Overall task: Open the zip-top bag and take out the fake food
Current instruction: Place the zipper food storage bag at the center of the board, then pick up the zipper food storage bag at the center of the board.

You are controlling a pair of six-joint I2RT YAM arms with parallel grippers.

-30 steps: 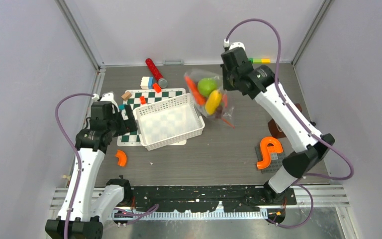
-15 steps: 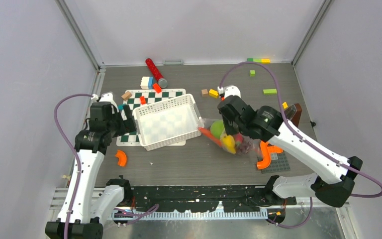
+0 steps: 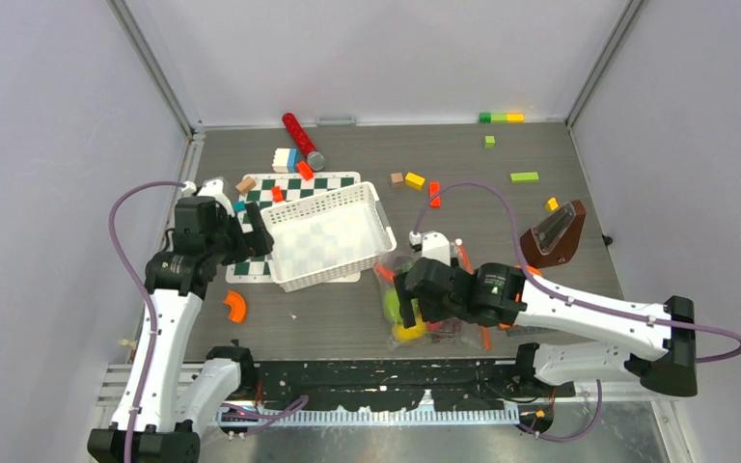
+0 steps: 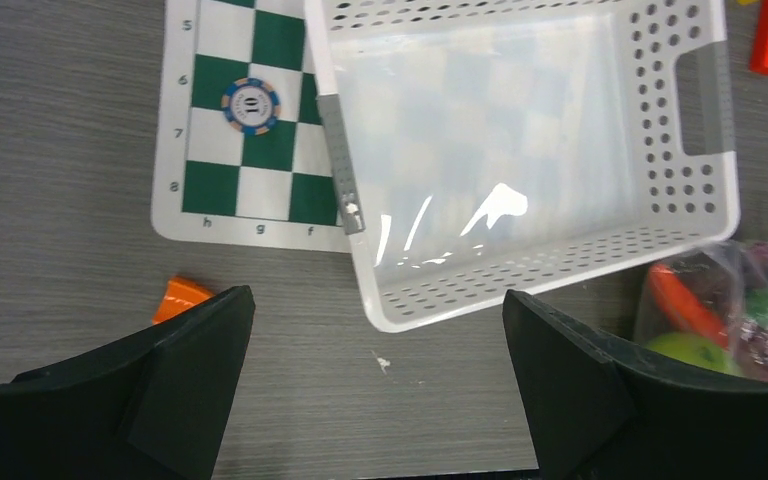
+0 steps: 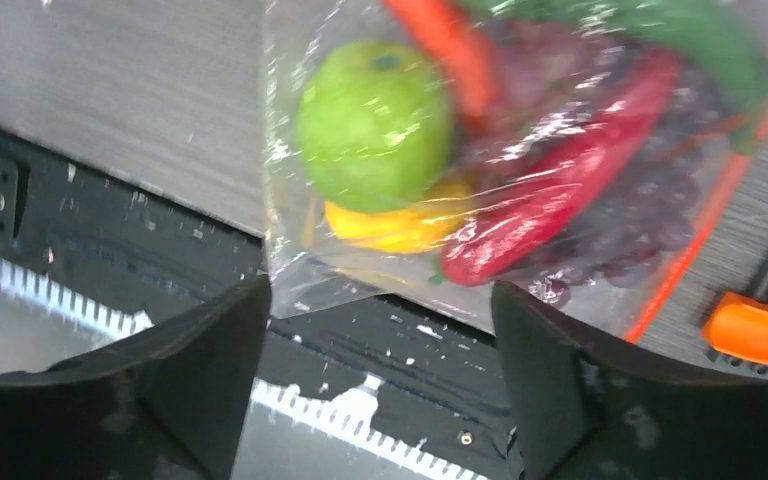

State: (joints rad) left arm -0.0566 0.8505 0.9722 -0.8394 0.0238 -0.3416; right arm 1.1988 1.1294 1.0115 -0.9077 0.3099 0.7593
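A grey wood-grain table [image 3: 463,154] sits inside pale walls. 2 white-and-black arms reach over it from the near edge.

The right arm lies low across the near right side and hides most of the zip-top bag [image 3: 394,333] from the top camera. The right gripper [image 3: 407,307] hovers just above the bag with its fingers wide apart and nothing clamped between them.

The left gripper [image 3: 254,241] is also spread apart and empty. It sits at the left side of the 1 white basket [image 3: 367,253]. The basket stands on 1 green-and-white chess mat [image 3: 333,179] and lies between the left gripper and the bag.

The bag lies at the near edge, just right of the basket. Its lower corner overhangs the black rail [image 5: 80,210]. Its orange zip strip [image 5: 705,210] is on the side away from the basket.

The wrist view shows 6 pieces of fake food inside the bag:
- 1 green apple [image 5: 375,120]
- 1 yellow piece [image 5: 400,225]
- 1 red chili [image 5: 560,190]
- 1 carrot [image 5: 450,50]
- 1 bunch of dark grapes [image 5: 625,245]
- 1 long green vegetable [image 5: 705,35]

Around them:
- 1 brown wedge stand [image 3: 555,231] to the right
- 1 red cylinder [image 3: 301,140] at the back
- 2 orange curved pieces, 1 by the left arm [image 3: 236,306] and 1 beside the bag [image 5: 760,330]
- 6 loose small blocks [image 3: 524,177] on the far right half
- 1 poker chip [image 4: 251,103] on the mat
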